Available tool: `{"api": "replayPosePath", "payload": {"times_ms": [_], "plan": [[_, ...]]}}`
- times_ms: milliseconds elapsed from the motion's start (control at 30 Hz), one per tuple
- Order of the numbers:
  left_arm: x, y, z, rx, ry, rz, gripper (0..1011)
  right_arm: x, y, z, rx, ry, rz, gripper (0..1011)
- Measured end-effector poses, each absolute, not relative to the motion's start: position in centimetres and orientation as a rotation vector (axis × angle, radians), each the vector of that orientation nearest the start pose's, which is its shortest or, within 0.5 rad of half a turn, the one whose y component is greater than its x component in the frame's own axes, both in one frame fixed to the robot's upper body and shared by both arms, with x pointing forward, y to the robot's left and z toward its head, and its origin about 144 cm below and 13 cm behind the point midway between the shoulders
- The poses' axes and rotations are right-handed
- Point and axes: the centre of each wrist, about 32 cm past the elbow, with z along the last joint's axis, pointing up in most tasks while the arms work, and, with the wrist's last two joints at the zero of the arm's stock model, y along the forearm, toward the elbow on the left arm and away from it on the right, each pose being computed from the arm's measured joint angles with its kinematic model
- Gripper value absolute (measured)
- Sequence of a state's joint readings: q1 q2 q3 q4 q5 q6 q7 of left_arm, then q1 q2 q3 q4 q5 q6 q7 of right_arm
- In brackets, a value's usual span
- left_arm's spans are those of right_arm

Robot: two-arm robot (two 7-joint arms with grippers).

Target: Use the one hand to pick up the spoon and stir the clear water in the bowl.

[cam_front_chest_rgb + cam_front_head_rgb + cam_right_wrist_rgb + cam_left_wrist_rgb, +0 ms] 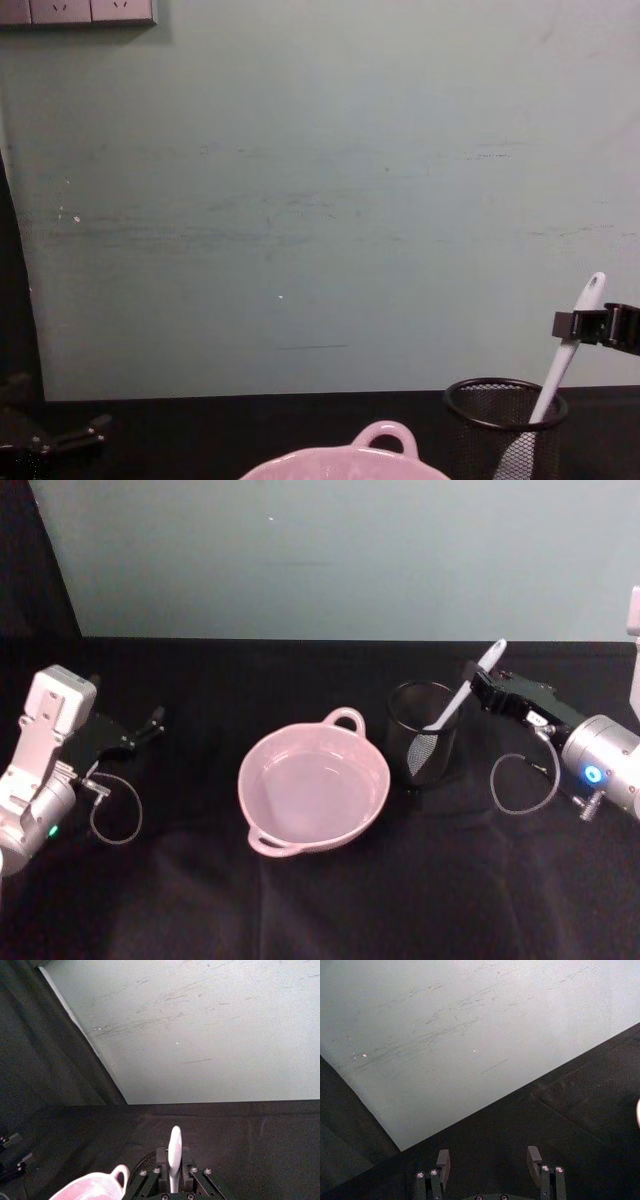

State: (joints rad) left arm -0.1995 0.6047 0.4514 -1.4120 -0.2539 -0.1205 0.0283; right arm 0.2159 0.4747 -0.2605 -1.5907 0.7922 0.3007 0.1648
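My right gripper (484, 683) is clamped on the upper handle of the spoon (462, 694), its fingers pinched narrow on either side of the white shaft. From the right wrist view, the spoon (174, 1152) stands straight up between the two fingers (161, 1156), with the rounded handle end poking out past them. In the chest view I see the same grip from the side: the right gripper (580, 324) meets the spoon (570, 350) just under its tip, and the spoon leans away from the gripper as it goes down.

Below the gripper, the spoon's blade is down inside the black wire-mesh cup (421, 742); I can see it through the mesh. So the spoon is held but not lifted clear.

Beyond the cup, on the side away from my right gripper, the pink bowl (313, 782) sits on the black table cloth (320, 900), near the cup but not touching it. Clear water fills its lower part.

Well past the bowl, my left gripper (138, 732) is parked low over the cloth, fingers (443, 1161) spread wide with nothing between them.
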Motion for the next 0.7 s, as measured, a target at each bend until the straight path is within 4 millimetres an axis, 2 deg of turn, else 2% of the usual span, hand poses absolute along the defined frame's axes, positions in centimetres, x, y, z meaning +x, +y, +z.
{"api": "replayPosePath", "payload": {"times_ms": [100, 200, 233, 333, 433, 467, 600, 667, 700], "plan": [[48.86, 30.97, 113.98, 0.304, -0.285, 1.248, 1012, 50.49, -28.52, 121.44, 0.05, 0.348, -1.096, 282], [48.86, 30.97, 113.98, 0.304, -0.285, 1.248, 1011, 50.49, -28.52, 121.45, 0.05, 0.348, -1.096, 342], [48.86, 30.97, 113.98, 0.304, -0.285, 1.248, 1011, 50.49, -28.52, 121.45, 0.051, 0.347, -1.096, 400], [48.86, 30.97, 113.98, 0.305, -0.285, 1.248, 1011, 50.49, -28.52, 121.46, 0.051, 0.347, -1.096, 458], [48.86, 30.97, 113.98, 0.304, -0.285, 1.248, 1011, 50.49, -28.53, 121.47, 0.051, 0.347, -1.096, 604], [48.86, 30.97, 113.98, 0.304, -0.285, 1.248, 1011, 50.49, -28.53, 121.47, 0.051, 0.347, -1.096, 604], [48.86, 30.97, 113.98, 0.304, -0.285, 1.248, 1011, 50.49, -28.53, 121.47, 0.051, 0.346, -1.096, 741], [48.86, 30.97, 113.98, 0.304, -0.285, 1.248, 1011, 50.49, -28.53, 121.48, 0.051, 0.346, -1.096, 772], [48.86, 30.97, 113.98, 0.304, -0.285, 1.248, 1011, 50.49, -28.53, 121.48, 0.051, 0.346, -1.096, 836]]}}
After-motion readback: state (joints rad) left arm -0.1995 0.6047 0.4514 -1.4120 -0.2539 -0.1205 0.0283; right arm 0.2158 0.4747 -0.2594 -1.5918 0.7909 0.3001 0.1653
